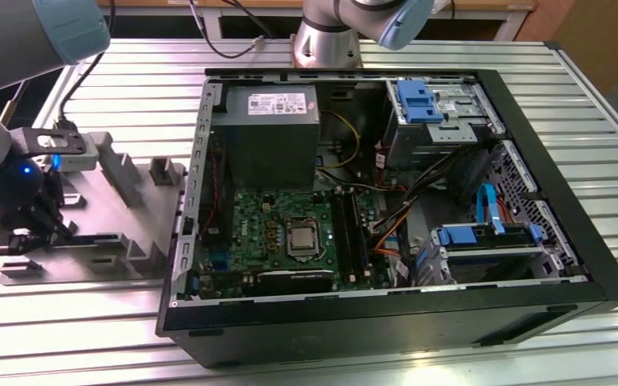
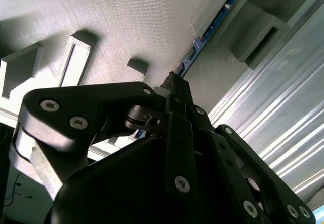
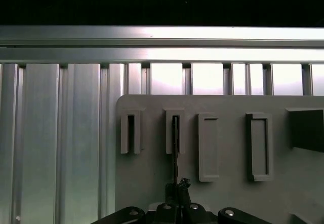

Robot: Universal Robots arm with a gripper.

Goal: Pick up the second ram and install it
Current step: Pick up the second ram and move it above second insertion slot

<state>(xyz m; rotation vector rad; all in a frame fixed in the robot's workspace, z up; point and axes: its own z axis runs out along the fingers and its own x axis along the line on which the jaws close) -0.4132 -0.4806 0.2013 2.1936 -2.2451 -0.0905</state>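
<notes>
At the exterior view's left, your arm reaches down over the grey fixture plate [image 1: 116, 201], which lies flat on the slatted metal surface [image 1: 73, 322]. The hand [image 1: 17, 237] hangs low over the plate's outer edge. In both wrist views the second ram [image 2: 205, 34] [image 3: 175, 148] stands on its long edge, and its far end sits in a slotted grey fixture block [image 3: 168, 133]. You can see a strip of its blue board inside the slot in the second wrist view. The hand [image 2: 174, 81] [image 3: 177, 186] is at the stick's near end, and its fingers look clenched on it from either side, narrow and drawn together. A second slotted block [image 3: 130, 133] sits just beside the one that holds the stick. Moving toward the exterior view's right, the open computer case [image 1: 395, 322] lies on its side, just beside the fixture plate and well apart from the hand. Inside, the power supply [image 1: 269, 133] sits at the far end, and the green motherboard [image 1: 266, 217] lies nearer you, with the processor [image 1: 302, 236] at its middle. The long black memory sockets [image 1: 349, 233] run just beside the processor on its right in that view. Further right, past a bundle of cables, are the blue drive brackets [image 1: 417, 100] against the case's wall.
</notes>
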